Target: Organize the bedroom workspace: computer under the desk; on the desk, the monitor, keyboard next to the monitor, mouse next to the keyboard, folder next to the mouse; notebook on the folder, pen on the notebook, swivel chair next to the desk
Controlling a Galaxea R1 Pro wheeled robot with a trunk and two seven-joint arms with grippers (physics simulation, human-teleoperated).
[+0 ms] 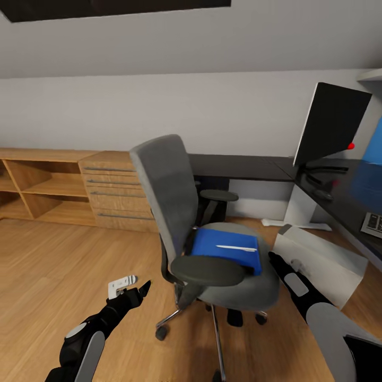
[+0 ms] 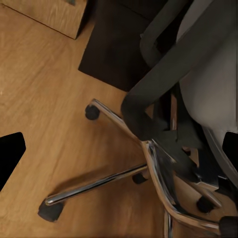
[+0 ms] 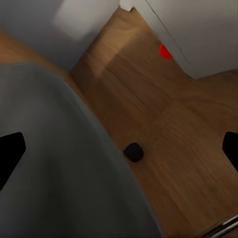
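Right there on the chair (image 1: 212,249) seat: folder (image 1: 228,248) with pen (image 1: 236,248) on top. Beside it, computer (image 1: 323,268) on the floor by the tabletop (image 1: 249,167), monitor (image 1: 331,124) above. Left tool (image 1: 137,291) spread apart near the chair; right tool (image 1: 271,258) at the seat's edge, jaw state impossible to tell.
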